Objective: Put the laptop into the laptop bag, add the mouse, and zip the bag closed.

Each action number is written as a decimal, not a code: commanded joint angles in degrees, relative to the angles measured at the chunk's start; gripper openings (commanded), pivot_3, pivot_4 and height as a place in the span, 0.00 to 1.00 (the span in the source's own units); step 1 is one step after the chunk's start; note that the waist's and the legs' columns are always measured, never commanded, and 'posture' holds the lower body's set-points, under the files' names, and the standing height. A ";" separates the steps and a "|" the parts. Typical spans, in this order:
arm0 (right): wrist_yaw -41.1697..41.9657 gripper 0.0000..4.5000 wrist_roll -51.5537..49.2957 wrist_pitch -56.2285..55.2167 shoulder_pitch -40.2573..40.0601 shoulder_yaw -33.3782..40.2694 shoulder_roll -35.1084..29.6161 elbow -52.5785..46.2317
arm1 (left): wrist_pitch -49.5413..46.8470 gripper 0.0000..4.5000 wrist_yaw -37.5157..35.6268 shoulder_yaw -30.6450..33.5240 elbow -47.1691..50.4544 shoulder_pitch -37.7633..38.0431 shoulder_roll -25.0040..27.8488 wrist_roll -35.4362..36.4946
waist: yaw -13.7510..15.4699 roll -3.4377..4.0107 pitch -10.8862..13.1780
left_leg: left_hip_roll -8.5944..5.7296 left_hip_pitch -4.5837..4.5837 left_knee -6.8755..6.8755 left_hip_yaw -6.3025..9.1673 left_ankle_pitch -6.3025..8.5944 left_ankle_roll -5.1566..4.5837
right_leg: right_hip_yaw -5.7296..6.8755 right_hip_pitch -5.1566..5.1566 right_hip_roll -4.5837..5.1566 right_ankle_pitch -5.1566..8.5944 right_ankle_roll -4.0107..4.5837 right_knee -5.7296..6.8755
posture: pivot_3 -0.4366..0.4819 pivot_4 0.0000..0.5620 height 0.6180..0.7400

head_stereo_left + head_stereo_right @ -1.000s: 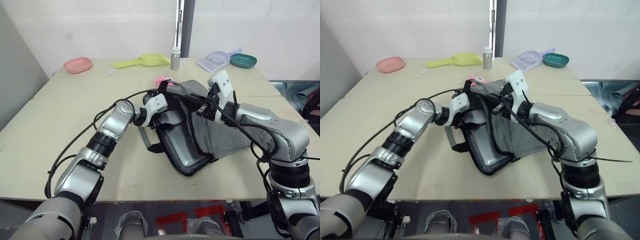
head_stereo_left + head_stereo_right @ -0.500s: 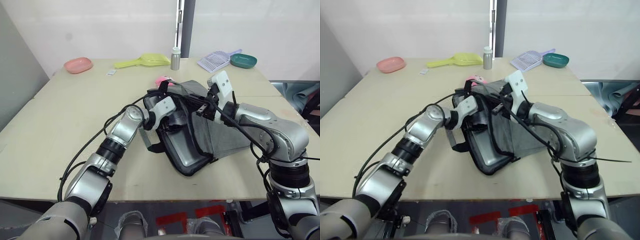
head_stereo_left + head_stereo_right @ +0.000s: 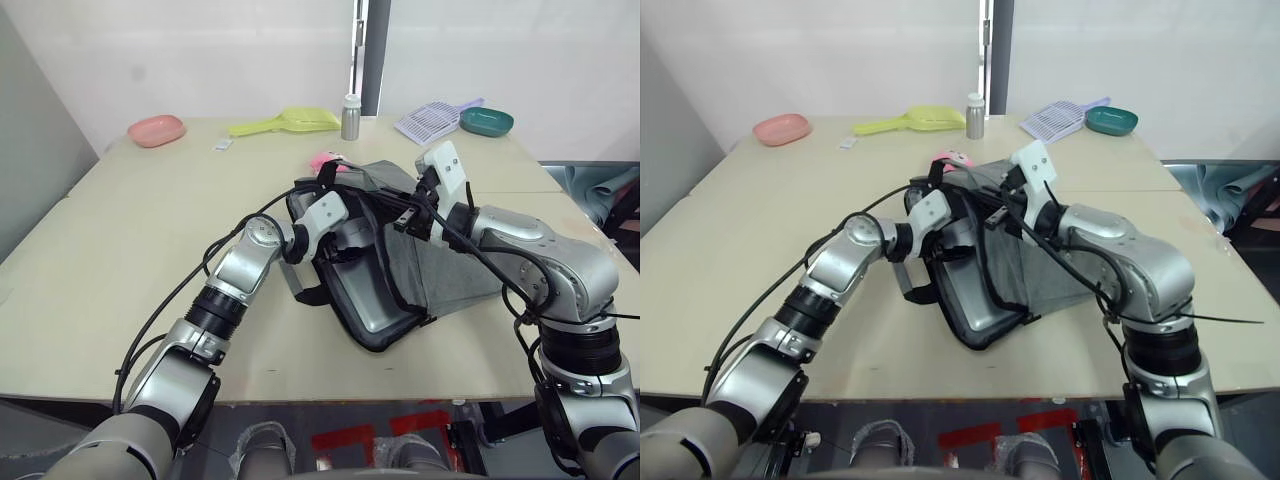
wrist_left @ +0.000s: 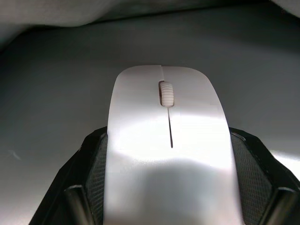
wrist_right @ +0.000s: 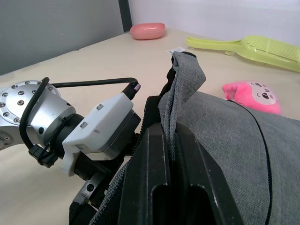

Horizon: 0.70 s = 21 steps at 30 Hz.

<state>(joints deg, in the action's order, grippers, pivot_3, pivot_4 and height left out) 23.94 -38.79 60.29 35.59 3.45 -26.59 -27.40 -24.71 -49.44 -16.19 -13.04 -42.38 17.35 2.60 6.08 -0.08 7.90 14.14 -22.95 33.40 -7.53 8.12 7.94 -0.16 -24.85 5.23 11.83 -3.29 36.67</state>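
Both arms forward, left claw (image 4: 171, 206) and right claw (image 5: 171, 154) clamped.

We see two arms of rounded silver metal shells joined by black ribbed rings. Loose black cables loop along both forearms. Each wrist carries a white boxy housing, and past it sit the left gripper (image 4: 168, 211) and the right gripper (image 5: 171, 187), each with two black fingers. The left wrist's round silver flange is ringed with small dark screws, a black cable clipped beside it.
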 commanded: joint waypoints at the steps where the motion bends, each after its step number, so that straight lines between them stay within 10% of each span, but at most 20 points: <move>1: 0.58 0.00 -0.28 -2.44 2.06 1.00 -0.37 -1.59 | 1.54 0.64 1.58 1.70 2.13 0.49 -1.04 1.10 | 0.00 0.00 0.00 | 0.00 0.00 0.00 0.00 0.00 0.00 | 0.00 0.00 0.00 0.00 0.00 0.00 | 0.48 0.27 1.00; 6: 0.76 0.00 -0.13 -2.47 2.18 0.84 -0.46 -1.41 | 1.13 0.64 3.39 2.86 1.50 1.27 -2.48 1.83 | -0.04 0.00 0.00 | 0.00 0.00 0.00 0.00 -0.01 -0.01 | 0.00 0.00 0.00 0.00 0.00 0.00 | 0.48 0.27 1.00; 7: 0.79 0.00 -0.11 -2.43 2.22 0.81 -0.46 -1.37 | 0.97 0.87 3.69 3.07 1.49 1.20 -2.67 1.98 | -0.03 0.00 0.00 | 0.00 0.00 0.00 0.00 0.00 0.00 | 0.00 0.00 0.00 0.00 0.00 -0.01 | 0.48 0.27 1.00; 9: 0.84 0.00 -0.11 -2.36 2.28 0.79 -0.46 -1.38 | 0.48 0.99 4.17 3.81 1.66 0.91 -3.24 2.55 | -0.03 0.00 0.00 | 0.00 0.00 0.00 0.00 0.00 0.00 | 0.00 0.00 0.00 0.00 0.00 -0.01 | 0.48 0.27 1.00; 21: 0.95 0.00 -0.19 -1.99 2.24 0.94 -0.27 -1.44 | -12.03 0.99 0.58 7.81 14.25 1.20 2.25 11.16 | -0.24 0.02 0.01 | 0.00 0.03 -0.05 -0.02 0.06 0.10 | -0.01 -0.01 0.00 0.01 0.01 -0.02 | 0.48 0.27 1.00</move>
<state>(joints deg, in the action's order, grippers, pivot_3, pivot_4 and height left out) 24.64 -38.45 60.27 35.75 3.36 -26.71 -27.29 -36.17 -48.29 -9.62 -2.32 -40.77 17.65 13.29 5.84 -0.06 7.91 14.14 -22.93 33.35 -7.55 8.19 8.05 -0.17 -24.86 5.23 11.83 -3.29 36.66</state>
